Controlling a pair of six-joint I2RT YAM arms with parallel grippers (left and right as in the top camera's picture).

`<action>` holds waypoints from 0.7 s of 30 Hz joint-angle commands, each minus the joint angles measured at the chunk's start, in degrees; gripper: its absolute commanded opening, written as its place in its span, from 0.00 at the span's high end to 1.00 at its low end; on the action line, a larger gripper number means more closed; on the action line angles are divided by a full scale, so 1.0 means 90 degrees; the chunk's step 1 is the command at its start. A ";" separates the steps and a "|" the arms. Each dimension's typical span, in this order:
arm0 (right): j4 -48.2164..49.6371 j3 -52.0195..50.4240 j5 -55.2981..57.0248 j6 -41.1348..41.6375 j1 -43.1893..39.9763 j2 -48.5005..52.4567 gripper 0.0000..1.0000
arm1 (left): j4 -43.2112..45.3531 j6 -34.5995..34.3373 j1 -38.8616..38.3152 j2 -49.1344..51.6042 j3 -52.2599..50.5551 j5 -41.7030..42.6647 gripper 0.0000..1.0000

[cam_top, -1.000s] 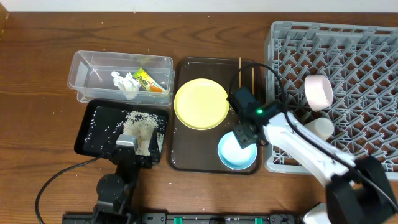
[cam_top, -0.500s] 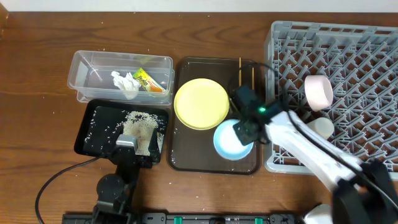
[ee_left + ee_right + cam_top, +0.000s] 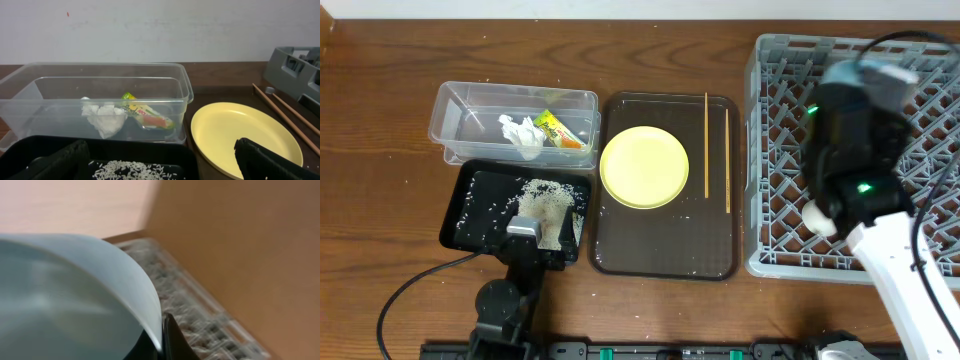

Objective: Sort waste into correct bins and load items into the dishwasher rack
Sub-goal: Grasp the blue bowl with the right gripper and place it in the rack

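Wrapper [image 3: 557,129], tissue [image 3: 523,134] and rice [image 3: 545,200] lie binned ahead of the spread left end effector [image 3: 160,165]; the right end effector [image 3: 161,339] pinches the blue bowl [image 3: 65,295] above the rack [image 3: 780,150], plate [image 3: 643,166] and chopsticks [image 3: 706,145] waiting leftward.

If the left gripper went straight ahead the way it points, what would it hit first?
Likely the clear tub, at its near wall, just beyond the rice in the black tray. Depth is hard to judge.
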 commanded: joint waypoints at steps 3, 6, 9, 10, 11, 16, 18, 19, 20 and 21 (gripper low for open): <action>0.0707 0.0024 0.0920 -0.0882 -0.1297 0.0597 0.99 | -0.0165 0.0039 0.0034 -0.0044 -0.0168 -0.0010 0.05; 0.0729 0.0024 0.0918 -0.0879 -0.1792 0.1093 0.99 | -0.0165 0.0039 0.0034 -0.0044 -0.0168 -0.0007 0.05; 0.0661 0.0024 0.0923 -0.0882 -0.1984 0.1583 0.99 | -0.0165 0.0039 0.0034 -0.0044 -0.0168 -0.0007 0.05; 0.0629 0.0024 0.0923 -0.0882 -0.1991 0.1756 0.99 | -0.0165 0.0039 0.0034 -0.0044 -0.0168 -0.0010 0.04; 0.0612 0.0024 0.0925 -0.0971 -0.1984 0.1923 0.99 | -0.0165 0.0039 0.0034 -0.0044 -0.0168 -0.0010 0.05; 0.0469 0.0022 0.0923 -0.1158 -0.1683 0.2540 0.99 | -0.0165 0.0039 0.0034 -0.0044 -0.0168 -0.0007 0.05; 0.0466 0.0022 0.0923 -0.1161 -0.1511 0.2759 0.99 | -0.0165 0.0039 0.0034 -0.0044 -0.0168 -0.0007 0.05; 0.0447 0.0022 0.0923 -0.1161 -0.1428 0.2868 0.99 | -0.0165 0.0039 0.0034 -0.0044 -0.0168 -0.0007 0.05; 0.0415 0.0022 0.0920 -0.1161 -0.1353 0.2968 0.99 | -0.0165 0.0039 0.0034 -0.0044 -0.0168 -0.0010 0.05; 0.0372 0.0019 0.0923 -0.1161 -0.1260 0.3084 0.99 | -0.0165 0.0039 0.0034 -0.0044 -0.0168 -0.0010 0.05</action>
